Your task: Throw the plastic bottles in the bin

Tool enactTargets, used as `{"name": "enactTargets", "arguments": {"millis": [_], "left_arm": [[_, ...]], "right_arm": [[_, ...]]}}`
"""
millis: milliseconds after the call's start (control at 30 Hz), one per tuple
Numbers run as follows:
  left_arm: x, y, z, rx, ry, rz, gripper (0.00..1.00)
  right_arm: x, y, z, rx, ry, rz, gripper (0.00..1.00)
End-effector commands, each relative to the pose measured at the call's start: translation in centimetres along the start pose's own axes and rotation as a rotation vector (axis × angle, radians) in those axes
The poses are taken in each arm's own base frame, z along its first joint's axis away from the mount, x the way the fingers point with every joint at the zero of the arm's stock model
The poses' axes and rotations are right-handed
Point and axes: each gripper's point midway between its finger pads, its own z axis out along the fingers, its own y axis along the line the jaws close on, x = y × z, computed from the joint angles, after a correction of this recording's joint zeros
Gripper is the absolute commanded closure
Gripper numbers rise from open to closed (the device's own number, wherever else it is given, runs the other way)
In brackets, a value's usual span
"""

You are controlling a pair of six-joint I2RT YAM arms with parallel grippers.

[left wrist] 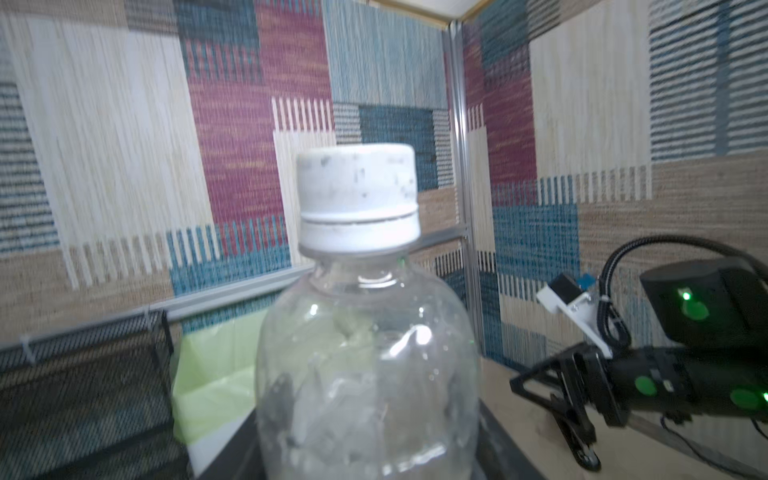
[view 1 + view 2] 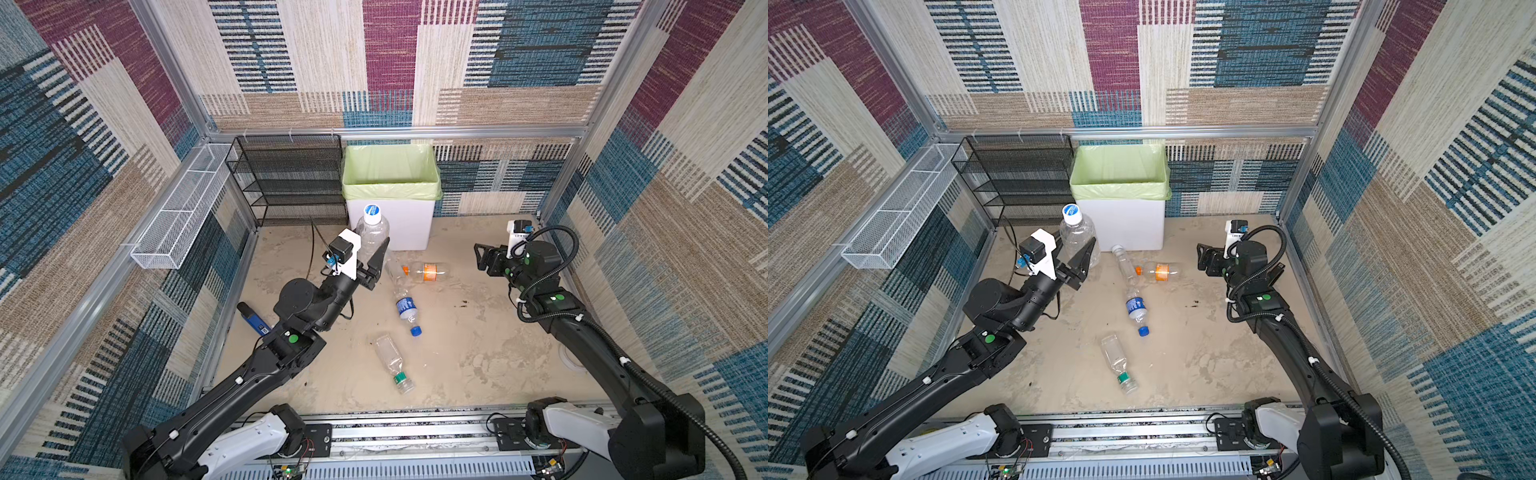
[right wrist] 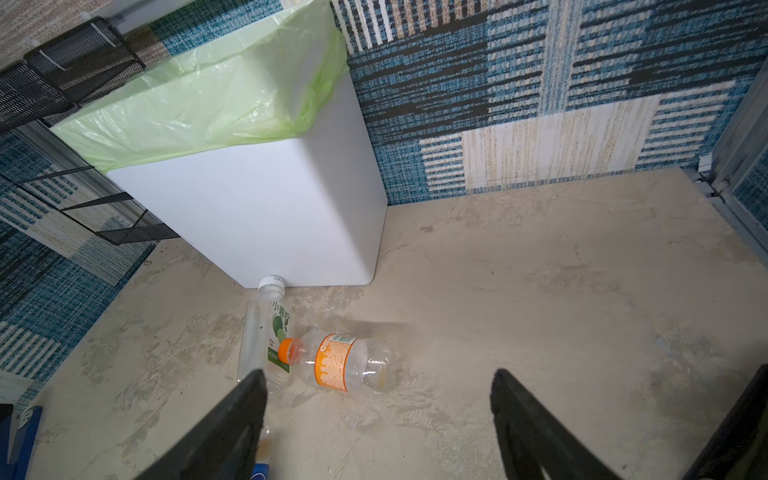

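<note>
the left tool is closed on the white-capped bottle, held upright with its cap up, just before the left front corner of the bin. the bin opening lies beyond it and to the right. the right tool hangs open and empty.

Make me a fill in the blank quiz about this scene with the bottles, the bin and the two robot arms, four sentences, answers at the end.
1. The left end effector grips an upright bottle with a ____ cap.
2. The bin is lined with a light ____ bag.
3. The right end effector is open and holds ____.
4. The lying bottle nearest the right end effector has an ____ cap.

Missing words: white; green; nothing; orange.
</note>
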Motion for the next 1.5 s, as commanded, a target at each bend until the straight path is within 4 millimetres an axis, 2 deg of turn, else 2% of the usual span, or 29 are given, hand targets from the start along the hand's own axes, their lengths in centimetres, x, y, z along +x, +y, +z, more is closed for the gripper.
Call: {"name": "enactTargets", "arguments": {"millis": [0,67,133,200,267,333,400,500,567,633,700,833,933,1033,1133,1200,1300,1367,1467], "left_arm": [[-8.9,0.4,0.8,-0.036,-0.382,0.18,0.45],[-9.7,0.9,3.5,-0.078,-0.407,0.208,0.46],[-8.8,2.7,7.7,-0.122,-0.347,0.183,0.46],[-4.9,6.4,13.3,-0.158,-0.181,0.074,0.46],[1.1,10.9,18.5,-0.203,0.044,-0.059,0.44],[6.5,14.2,21.7,-0.195,0.245,-0.219,0.34],[10.1,16.0,22.6,-0.182,0.337,-0.347,0.29],[13.4,15.9,21.7,-0.166,0.435,-0.424,0.11],[14.0,15.4,21.2,-0.151,0.474,-0.418,0.02],[12.4,15.3,20.4,-0.152,0.398,-0.398,0.01],[9.3,15.7,19.1,-0.172,0.322,-0.353,0.01],[5.6,15.4,17.5,-0.155,0.292,-0.281,0.01],[4.4,15.4,16.8,-0.156,0.279,-0.243,0.01],[4.1,15.1,16.4,-0.143,0.289,-0.235,0.01],[3.5,14.5,14.5,-0.137,0.283,-0.239,0.0],[3.2,14.4,12.2,-0.16,0.282,-0.222,0.0],[3.8,13.9,8.5,-0.194,0.336,-0.214,0.01],[5.4,13.3,6.0,-0.2,0.418,-0.209,0.01],[8.4,13.5,1.7,-0.262,0.555,-0.196,0.01]], "right_arm": [[-1.6,0.3,-0.7,-0.005,-0.074,0.017,0.16],[-2.0,0.3,-1.0,-0.003,-0.093,0.021,0.16],[-2.1,0.4,-1.3,-0.008,-0.108,0.023,0.16],[-2.2,0.6,-1.2,-0.019,-0.112,0.026,0.17],[-2.0,0.8,-1.0,-0.036,-0.099,0.03,0.17],[-1.7,1.2,-0.8,-0.054,-0.086,0.03,0.17],[-1.3,1.4,-0.9,-0.056,-0.074,0.025,0.17],[-0.8,1.3,-1.6,-0.052,-0.073,0.014,0.17],[-0.3,1.1,-1.9,-0.045,-0.065,0.004,0.16],[0.0,1.0,-2.0,-0.039,-0.055,0.0,0.16],[0.1,1.0,-2.0,-0.04,-0.052,0.0,0.16],[0.4,1.2,-1.5,-0.052,-0.047,0.004,0.16],[0.3,1.3,-0.8,-0.057,-0.038,0.004,0.16],[0.0,2.0,-0.2,-0.076,-0.029,-0.006,0.17],[0.5,3.4,0.2,-0.108,0.012,-0.062,0.16],[2.4,4.3,0.9,-0.104,0.086,-0.12,0.16],[6.5,5.4,1.2,-0.132,0.228,-0.182,0.16],[9.4,6.6,1.1,-0.167,0.315,-0.209,0.15],[13.1,8.0,1.1,-0.186,0.411,-0.224,0.13]]}}
